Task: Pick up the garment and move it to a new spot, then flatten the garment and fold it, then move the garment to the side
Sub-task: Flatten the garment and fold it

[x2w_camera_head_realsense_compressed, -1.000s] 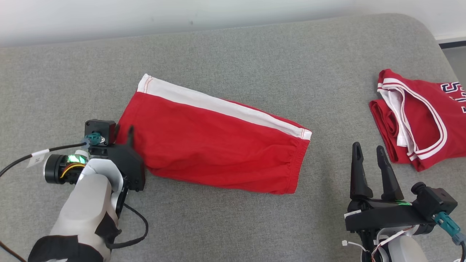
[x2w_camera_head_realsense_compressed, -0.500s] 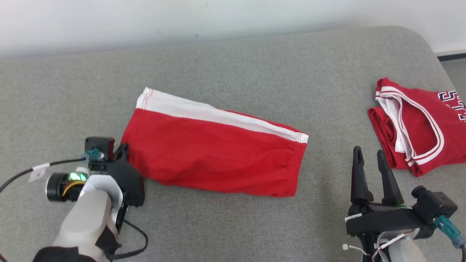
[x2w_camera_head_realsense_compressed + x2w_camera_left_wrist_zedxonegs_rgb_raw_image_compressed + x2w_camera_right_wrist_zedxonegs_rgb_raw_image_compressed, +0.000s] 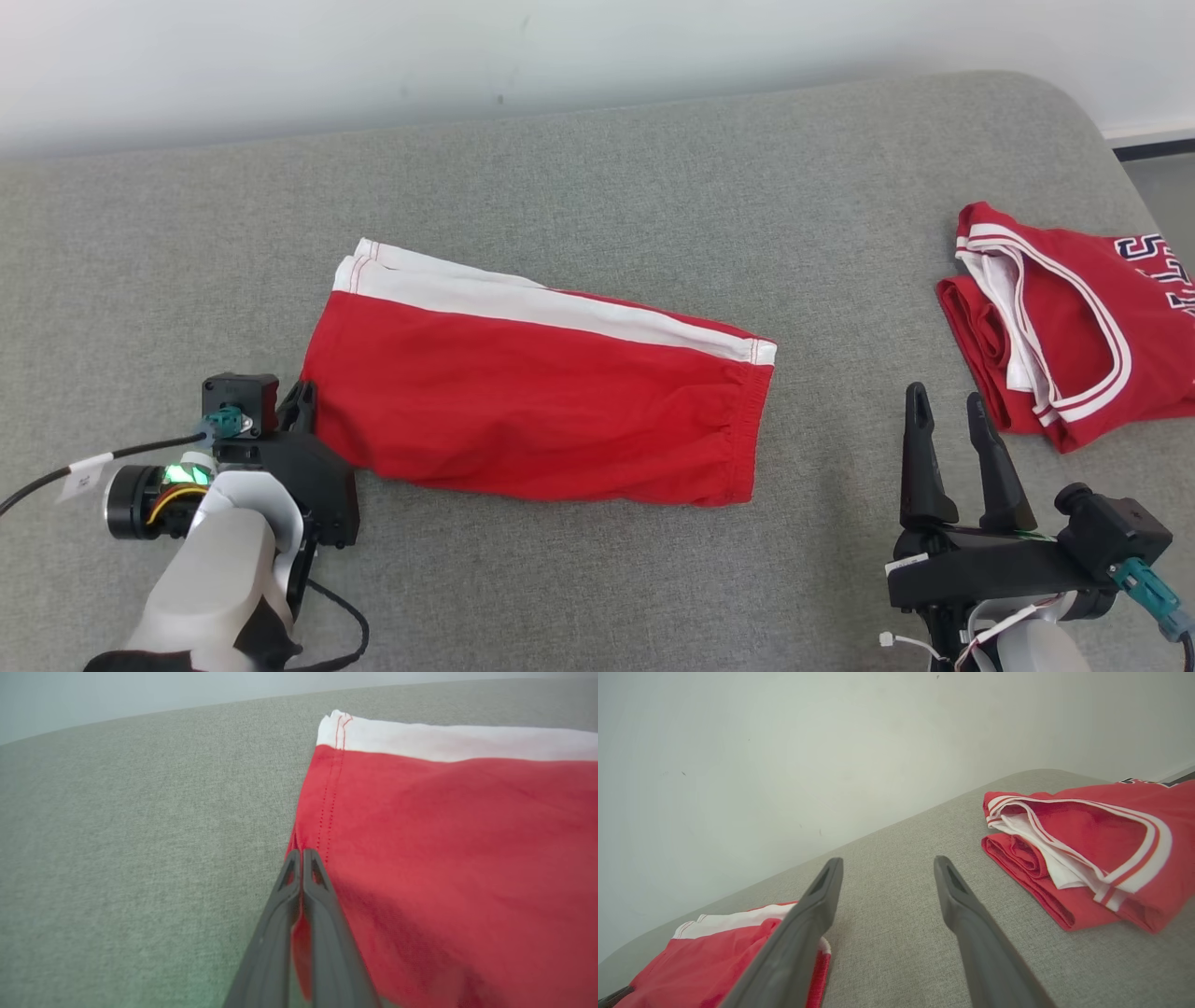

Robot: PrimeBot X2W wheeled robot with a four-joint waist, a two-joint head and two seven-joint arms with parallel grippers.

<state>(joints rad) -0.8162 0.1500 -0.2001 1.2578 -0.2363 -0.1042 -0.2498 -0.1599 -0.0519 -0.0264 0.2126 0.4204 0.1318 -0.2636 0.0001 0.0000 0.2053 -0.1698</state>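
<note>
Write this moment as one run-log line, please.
left pincer: shut on red shorts hem | right pincer: open, empty | jersey: lying at right

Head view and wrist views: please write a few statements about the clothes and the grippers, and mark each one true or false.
1. The left gripper is shut on the red shorts at their left edge. True.
2. The right gripper holds the red jersey. False: it is open and apart from it.
3. A white stripe runs along the shorts' far edge. True.
4. The jersey lies on the shorts. False: it lies apart, to their right, on the grey cushion.
</note>
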